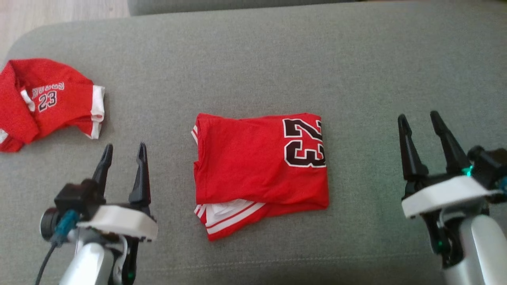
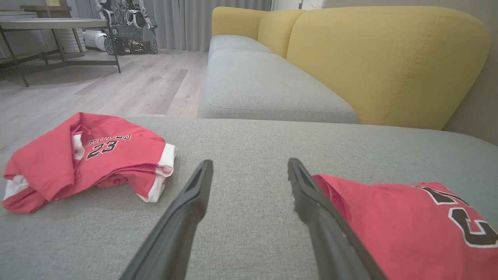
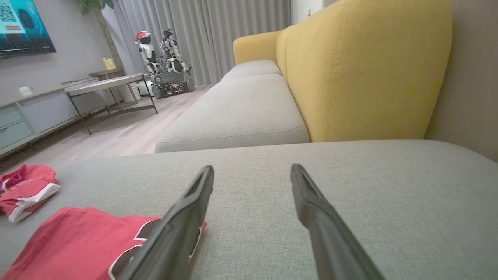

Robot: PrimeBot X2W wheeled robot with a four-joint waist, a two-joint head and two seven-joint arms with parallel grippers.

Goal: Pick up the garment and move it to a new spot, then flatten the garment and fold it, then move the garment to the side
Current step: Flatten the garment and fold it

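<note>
Your left gripper [image 1: 124,146] and right gripper [image 1: 418,114] are open, empty; grab the shirt [image 1: 257,166] by just its top and it may unfold.

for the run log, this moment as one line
folded jersey: flat on sofa seat | left tool: open, empty | right tool: open, empty | crumpled jersey: far left

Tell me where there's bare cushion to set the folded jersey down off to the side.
Widest bare stretch: the grey cushion beyond the folded jersey, running to the far edge. Also free: the strip between that jersey and the open right gripper. Crowded: the left end, where the crumpled jersey lies just beyond the open left gripper.
</note>
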